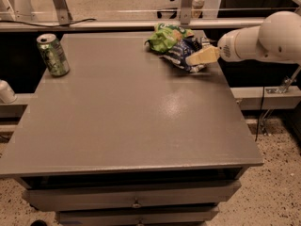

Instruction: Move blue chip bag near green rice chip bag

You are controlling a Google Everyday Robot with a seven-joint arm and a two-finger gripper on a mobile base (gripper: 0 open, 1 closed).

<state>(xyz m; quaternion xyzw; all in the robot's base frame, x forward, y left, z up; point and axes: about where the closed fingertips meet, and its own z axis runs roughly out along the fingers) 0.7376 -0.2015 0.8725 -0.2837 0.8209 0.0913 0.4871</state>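
The blue chip bag (181, 52) lies crumpled at the far right of the grey table (131, 117), touching the green rice chip bag (165, 36), which sits just behind and to its left. My gripper (197, 58) reaches in from the right on a white arm (263, 36). It is open at the blue bag's right end, low over the tabletop. One tan finger (203, 56) lies across the bag; the other is hidden.
A green soda can (53, 55) stands upright at the table's far left. A white object (5, 92) sits off the left edge. A metal rail (117, 23) runs behind the table. Drawers (136, 197) are below the front edge.
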